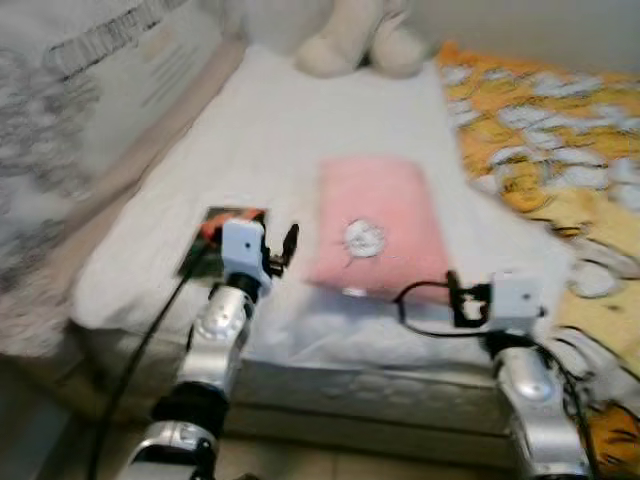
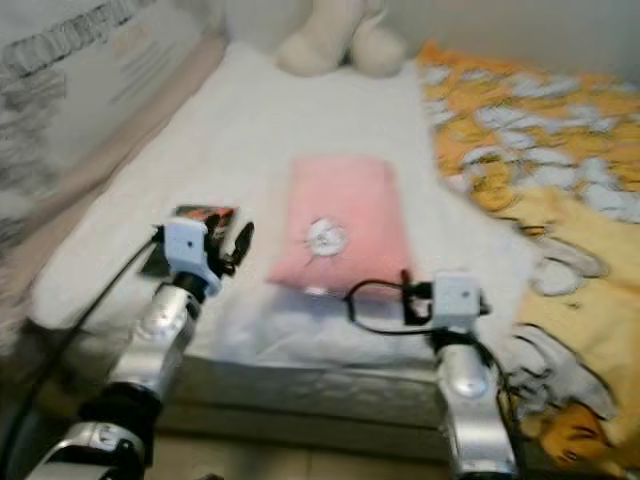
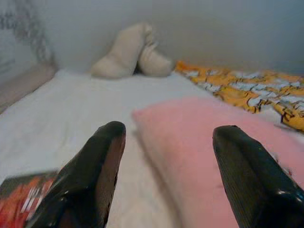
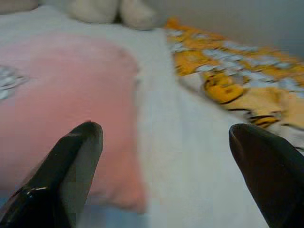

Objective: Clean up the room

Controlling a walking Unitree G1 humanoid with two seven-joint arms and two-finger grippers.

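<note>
So far I've tidied nothing: both my left gripper (image 3: 166,175) and right gripper (image 4: 166,175) hover spread and empty over the white bed (image 1: 270,140), flanking the soft pink rectangular pillow (image 1: 375,225).

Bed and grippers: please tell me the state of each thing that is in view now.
Pink pillow: lying flat on the white sheet.
Book: closed, flat near the bed edge.
Orange blanket: crumpled along the bed's right side.
Plush toy: resting at the far end.
Left gripper: open, empty.
Right gripper: open, empty.
</note>
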